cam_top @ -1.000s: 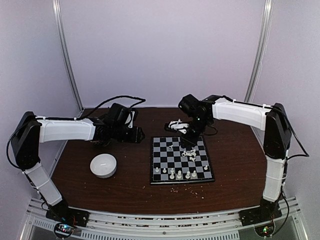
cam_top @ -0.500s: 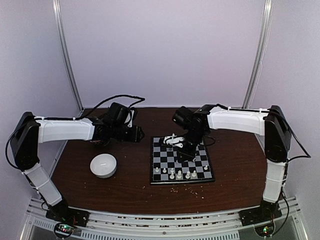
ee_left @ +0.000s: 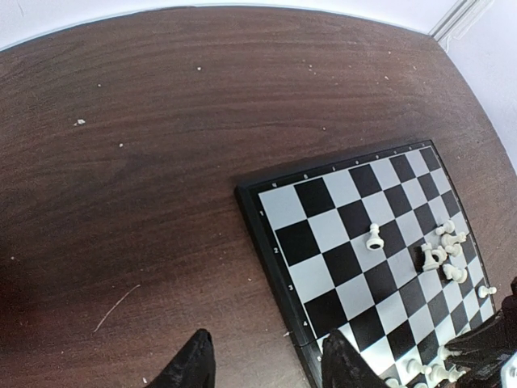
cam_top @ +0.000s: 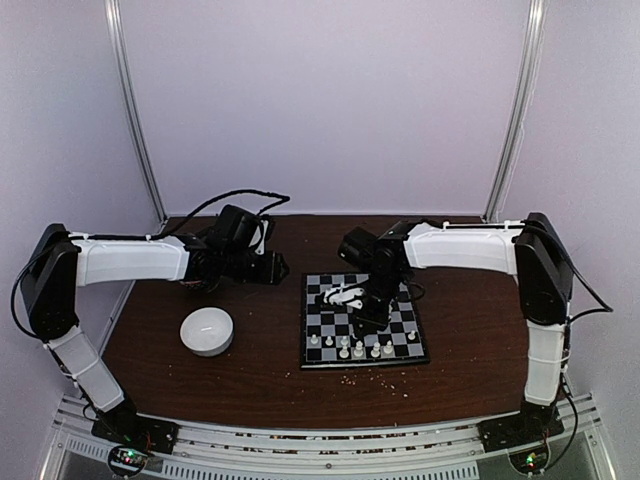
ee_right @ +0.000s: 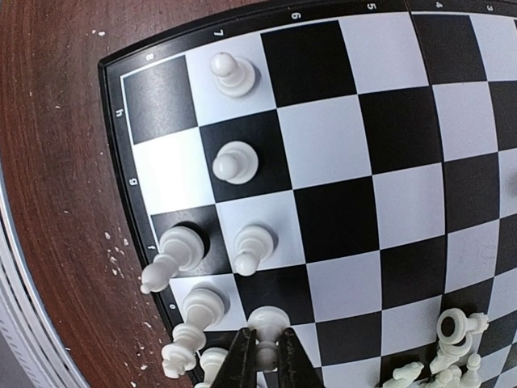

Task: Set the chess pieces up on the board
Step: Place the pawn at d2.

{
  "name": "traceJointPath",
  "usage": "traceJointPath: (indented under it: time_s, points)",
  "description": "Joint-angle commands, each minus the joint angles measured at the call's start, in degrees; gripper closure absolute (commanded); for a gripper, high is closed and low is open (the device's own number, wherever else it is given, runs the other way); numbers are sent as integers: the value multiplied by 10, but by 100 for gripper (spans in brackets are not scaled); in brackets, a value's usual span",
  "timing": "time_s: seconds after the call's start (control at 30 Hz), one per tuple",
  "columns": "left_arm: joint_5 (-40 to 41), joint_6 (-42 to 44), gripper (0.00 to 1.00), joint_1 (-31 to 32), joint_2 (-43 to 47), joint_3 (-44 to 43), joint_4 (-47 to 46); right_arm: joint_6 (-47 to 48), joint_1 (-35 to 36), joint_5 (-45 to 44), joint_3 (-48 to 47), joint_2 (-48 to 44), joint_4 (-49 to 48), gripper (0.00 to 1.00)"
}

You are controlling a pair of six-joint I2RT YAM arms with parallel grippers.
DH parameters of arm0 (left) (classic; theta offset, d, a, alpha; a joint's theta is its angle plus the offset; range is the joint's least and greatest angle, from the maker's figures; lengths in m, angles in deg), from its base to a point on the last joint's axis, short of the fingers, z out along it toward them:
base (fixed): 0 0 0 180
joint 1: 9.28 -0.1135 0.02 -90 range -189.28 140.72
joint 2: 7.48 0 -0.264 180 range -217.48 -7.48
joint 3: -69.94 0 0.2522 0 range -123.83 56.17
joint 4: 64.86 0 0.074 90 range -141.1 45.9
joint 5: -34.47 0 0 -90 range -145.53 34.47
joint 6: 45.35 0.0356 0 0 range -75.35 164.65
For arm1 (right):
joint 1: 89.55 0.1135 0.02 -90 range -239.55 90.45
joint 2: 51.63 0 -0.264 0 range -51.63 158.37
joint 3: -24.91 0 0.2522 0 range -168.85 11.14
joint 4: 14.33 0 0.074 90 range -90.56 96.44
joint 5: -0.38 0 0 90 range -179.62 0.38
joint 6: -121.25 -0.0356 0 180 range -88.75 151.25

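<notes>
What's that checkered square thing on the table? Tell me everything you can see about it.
The board is a small square of black and pale checks with a thin black rim carrying tiny numbers and letters. It looks like plastic and lies flat on the dark wooden table. White chess pieces stand along one edge, one pawn stands alone, and a few lie in a heap. The right gripper hangs over it, pinching one piece.

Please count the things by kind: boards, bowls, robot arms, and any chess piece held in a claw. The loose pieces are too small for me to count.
Chessboard: 1
White bowl: 1
Robot arms: 2 (left arm, right arm)
Chess piece held in a claw: 1, in the right claw
Total: 5
</notes>
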Motion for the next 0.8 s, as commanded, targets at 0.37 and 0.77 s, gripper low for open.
traceJointPath:
  time_s: [0.37, 0.77]
  points:
    - [3, 4, 54, -2, 9, -8, -4, 9, 5, -21, 3, 30, 2, 88]
    - [2, 6, 54, -2, 6, -11, -3, 4, 6, -22, 2, 33, -5, 84]
